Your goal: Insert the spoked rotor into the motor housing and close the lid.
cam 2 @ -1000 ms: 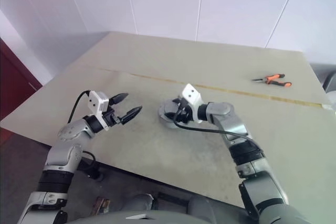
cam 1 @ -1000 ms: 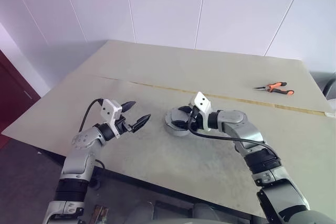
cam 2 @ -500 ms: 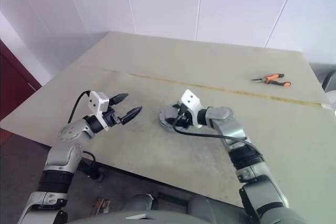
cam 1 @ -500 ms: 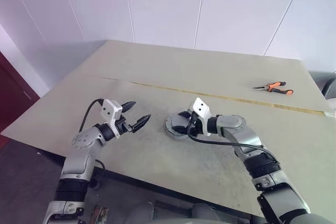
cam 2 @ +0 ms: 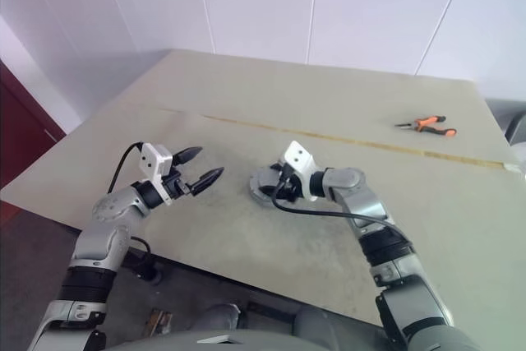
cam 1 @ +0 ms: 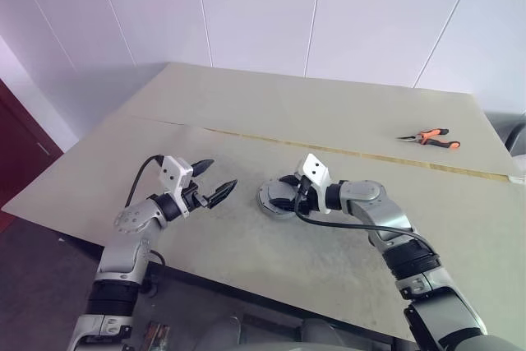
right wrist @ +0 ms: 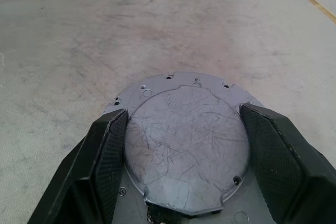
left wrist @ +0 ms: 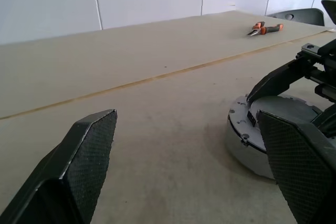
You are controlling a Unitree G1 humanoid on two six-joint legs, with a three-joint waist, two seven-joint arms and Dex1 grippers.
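Observation:
The motor housing [cam 1: 269,200] lies on the table with its pale, scratched flat face [right wrist: 186,145] upward. My right gripper [cam 1: 284,191] reaches over it from the right, and its two black fingers [right wrist: 107,150] press against opposite sides of the raised round plate, shut on it. My left gripper [cam 1: 220,173] hovers open to the left of the housing, a hand's width away, pointing at it with nothing between its fingers [left wrist: 89,156]. The spoked rotor and the lid are out of view.
Orange-handled pliers [cam 1: 429,136] lie far back on the right of the table. A thin yellowish seam [cam 1: 246,135] runs across the tabletop behind the housing. The table's near edge [cam 1: 246,289] runs just below both arms.
My right wrist has sunk a touch with the housing in its grip. The left arm has kept still.

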